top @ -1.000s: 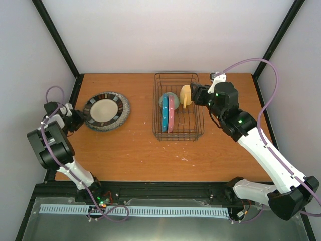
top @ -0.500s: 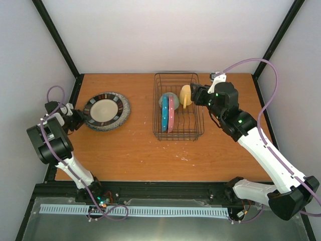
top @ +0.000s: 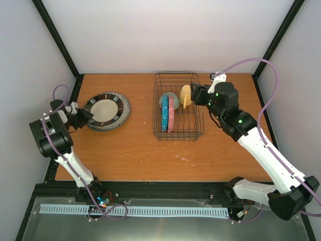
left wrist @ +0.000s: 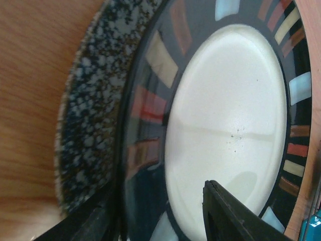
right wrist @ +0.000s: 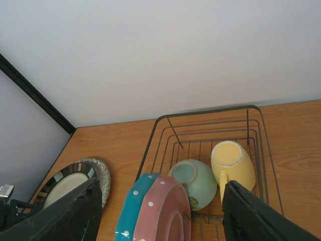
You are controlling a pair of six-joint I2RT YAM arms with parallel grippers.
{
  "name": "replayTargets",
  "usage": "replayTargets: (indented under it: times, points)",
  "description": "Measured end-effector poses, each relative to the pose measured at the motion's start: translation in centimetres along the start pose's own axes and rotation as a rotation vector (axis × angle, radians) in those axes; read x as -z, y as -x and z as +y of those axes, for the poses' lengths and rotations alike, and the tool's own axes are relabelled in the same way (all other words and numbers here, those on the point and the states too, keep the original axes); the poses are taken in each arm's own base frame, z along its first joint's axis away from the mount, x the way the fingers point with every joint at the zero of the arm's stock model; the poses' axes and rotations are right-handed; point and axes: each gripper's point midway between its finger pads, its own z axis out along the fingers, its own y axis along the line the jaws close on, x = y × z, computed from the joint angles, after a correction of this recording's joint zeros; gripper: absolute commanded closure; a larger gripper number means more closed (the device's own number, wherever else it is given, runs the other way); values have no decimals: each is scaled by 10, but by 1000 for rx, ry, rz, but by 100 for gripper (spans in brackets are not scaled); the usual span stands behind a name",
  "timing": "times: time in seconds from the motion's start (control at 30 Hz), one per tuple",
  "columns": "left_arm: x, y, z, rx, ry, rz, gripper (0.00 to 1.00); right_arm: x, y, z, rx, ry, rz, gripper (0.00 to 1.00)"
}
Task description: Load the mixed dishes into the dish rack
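The plate [top: 107,111] with a striped dark band and white centre [left wrist: 230,115] lies on a grey speckled plate on the table, left of the dish rack [top: 154,108]. My left gripper [top: 86,116] is at its left rim, open. One finger [left wrist: 225,216] hangs over the white centre and the other sits under the rim, so the jaws [left wrist: 158,193] straddle the edge. In the rack [right wrist: 208,113] stand the blue dotted plate [right wrist: 131,211] and pink-red dotted plate [right wrist: 168,211], with the pale green bowl [right wrist: 193,181] and yellow mug [right wrist: 233,163] behind. My right gripper [top: 193,95] hovers open over the rack's right side, empty.
Black frame posts and white walls close in the table on the left, back and right. Bare wooden tabletop [top: 135,150] lies between the plates and the rack and along the near side.
My left gripper has slid right onto the striped plate's rim and its jaws have narrowed a little. The right arm has not moved.
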Motion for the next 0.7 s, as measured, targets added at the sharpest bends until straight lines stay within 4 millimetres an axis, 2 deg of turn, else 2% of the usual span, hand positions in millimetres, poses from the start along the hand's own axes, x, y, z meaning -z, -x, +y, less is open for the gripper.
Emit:
replayTargets:
  times: [0.13, 0.27, 0.43, 0.63, 0.7]
  points:
    - [-8, -2, -5, -16, -5, 15, 56, 0, 1, -1, 3, -3, -3, 35]
    - [-14, 0, -8, -20, -10, 20, 63, 0, 2, -2, 6, -5, -6, 35]
    - [-22, 2, -10, -31, -23, 23, 75, 0, 3, -4, 7, -10, -8, 35]
    - [-27, 1, -18, -17, -77, 32, 98, 0, 3, -4, 7, -10, -8, 35]
    - [-26, 2, -26, -17, -112, 37, 99, -1, 3, -5, 7, -11, -9, 35]
